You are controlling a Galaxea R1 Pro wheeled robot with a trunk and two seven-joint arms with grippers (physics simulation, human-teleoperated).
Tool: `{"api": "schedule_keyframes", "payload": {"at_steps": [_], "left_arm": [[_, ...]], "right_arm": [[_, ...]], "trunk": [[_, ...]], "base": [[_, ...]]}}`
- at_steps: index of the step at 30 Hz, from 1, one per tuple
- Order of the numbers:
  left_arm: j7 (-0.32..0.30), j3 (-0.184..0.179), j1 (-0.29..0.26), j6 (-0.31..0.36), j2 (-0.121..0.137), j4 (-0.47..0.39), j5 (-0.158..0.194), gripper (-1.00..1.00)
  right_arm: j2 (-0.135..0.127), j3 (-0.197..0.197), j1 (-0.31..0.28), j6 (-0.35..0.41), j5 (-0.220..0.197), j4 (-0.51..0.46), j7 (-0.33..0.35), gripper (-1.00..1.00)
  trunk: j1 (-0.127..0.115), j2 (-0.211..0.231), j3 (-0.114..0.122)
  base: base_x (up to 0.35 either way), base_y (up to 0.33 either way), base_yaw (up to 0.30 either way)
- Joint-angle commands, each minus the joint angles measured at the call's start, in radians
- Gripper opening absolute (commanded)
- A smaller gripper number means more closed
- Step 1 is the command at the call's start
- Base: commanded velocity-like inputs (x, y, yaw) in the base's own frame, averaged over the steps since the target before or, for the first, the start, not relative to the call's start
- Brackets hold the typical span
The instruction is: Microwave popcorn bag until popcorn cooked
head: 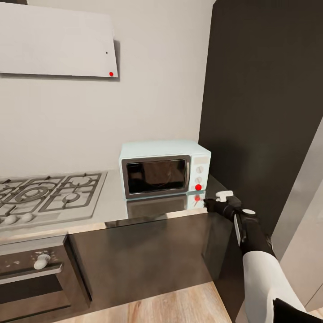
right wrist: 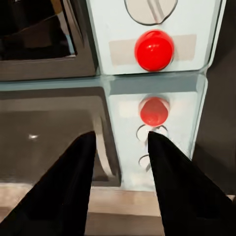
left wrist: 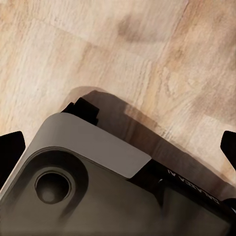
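The microwave (head: 164,168) was seen standing at the right end of the bench (head: 112,206), against the wall, its dark glass door shut. Beside it, to the left, a gas hob (head: 47,195) was set into the same surface, with a built-in oven (head: 36,278) below. The right pincer (head: 210,202) was held just in front of the microwave's control panel, near the bench edge; in the right wrist view its two dark fingers (right wrist: 69,182) were parted with a clear gap, nothing between them, pointing toward the red button (right wrist: 154,50) and its reflection in the glossy top. The left pincer (left wrist: 118,147) was directed down at the wooden floor (left wrist: 123,54) above the robot's base (left wrist: 88,182); only its fingertips appeared at the frame edges, well apart and empty.

The popcorn bag could not be located, and whether it lay behind the dark glass could not be told. As a crumpled paper sack it was judged likely to be light and easily crushed, best taken gently round the middle of its body rather than by the rim. The button, being small and stiff, was judged to call for a firm, centred fingertip press.
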Motion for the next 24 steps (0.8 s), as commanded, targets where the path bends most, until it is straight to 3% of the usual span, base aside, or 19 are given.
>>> {"api": "schedule_keyframes", "payload": {"at_steps": [1,13,24], "left_arm": [[0.004,-0.008,-0.001,-0.001,0.000,0.000,0.007,1.00],[0.003,-0.009,-0.001,0.000,-0.002,0.000,0.007,1.00],[0.002,-0.009,-0.001,0.001,0.000,0.000,0.007,1.00]], "right_arm": [[0.001,-0.005,-0.001,0.004,0.006,-0.001,0.010,-1.00],[0.001,-0.006,-0.001,0.004,0.001,0.001,-0.004,-1.00],[0.002,-0.006,-0.001,-0.042,-0.003,0.002,-0.008,-1.00]], "trunk": [[0.000,-0.001,-0.001],[0.000,-0.001,-0.001],[0.000,-0.001,-0.001]], "base": [[0.000,0.000,0.000],[0.011,0.000,0.000],[0.282,0.000,0.000]]}}
